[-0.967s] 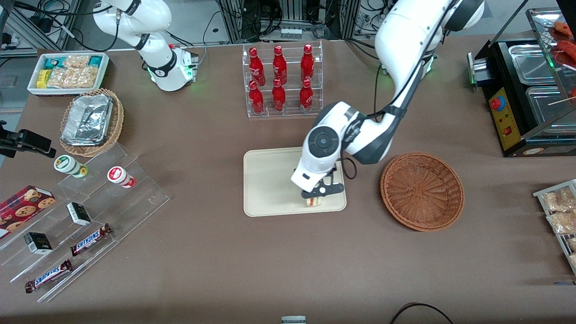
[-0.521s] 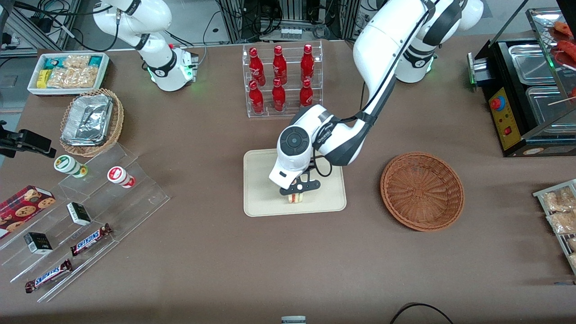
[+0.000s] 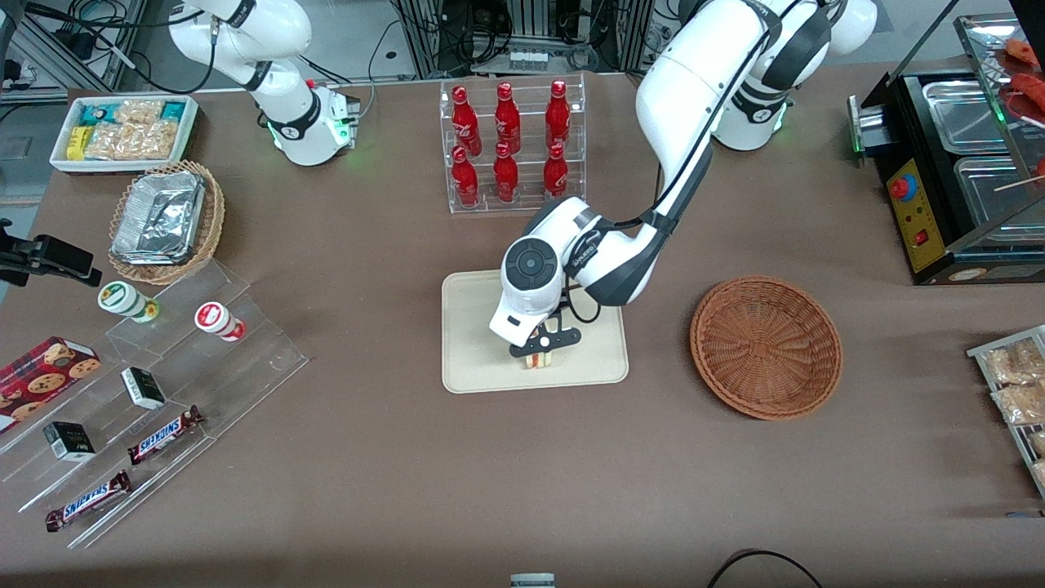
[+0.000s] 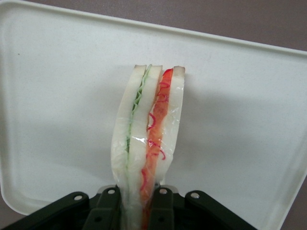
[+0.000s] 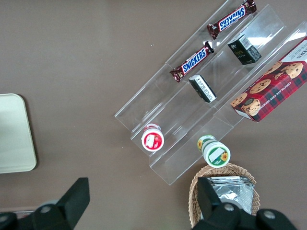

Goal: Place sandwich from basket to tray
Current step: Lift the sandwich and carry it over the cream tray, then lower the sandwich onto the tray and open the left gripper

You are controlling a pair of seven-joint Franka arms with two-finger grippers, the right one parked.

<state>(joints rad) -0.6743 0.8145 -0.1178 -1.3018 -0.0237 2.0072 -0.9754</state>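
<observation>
Pale bread w/ red and greenish filling: the sandwich (image 4: 148,143) sits pinched between the tool's (image 3: 540,353) two fingers, clamped at one end, wrapped in clear film. In the front view the tool is low over the beige tray (image 3: 478,359), at the part of it nearer the front camera, with the sandwich (image 3: 538,360) poking out below it. Whether the sandwich already touches the tray floor can't be told; in the wrist view the tray (image 4: 57,96) fills the background right under it, so it looks v. close.

The reddish wicker basket (image 3: 766,346) stands beside the tray, toward the working arm's end of the tabletop, w/ nothing visible in it.

Step in hand, by my read: the put-down. Carry is done; release isn't.

Next move prob. needs:
- a short, slow descent until the sandwich bears on the tray
- fingers spread enough to free the film wrap
- straight lift away, so the wedge doesn't drag or tip over the low rim.

Risk: film may cling to a finger.
</observation>
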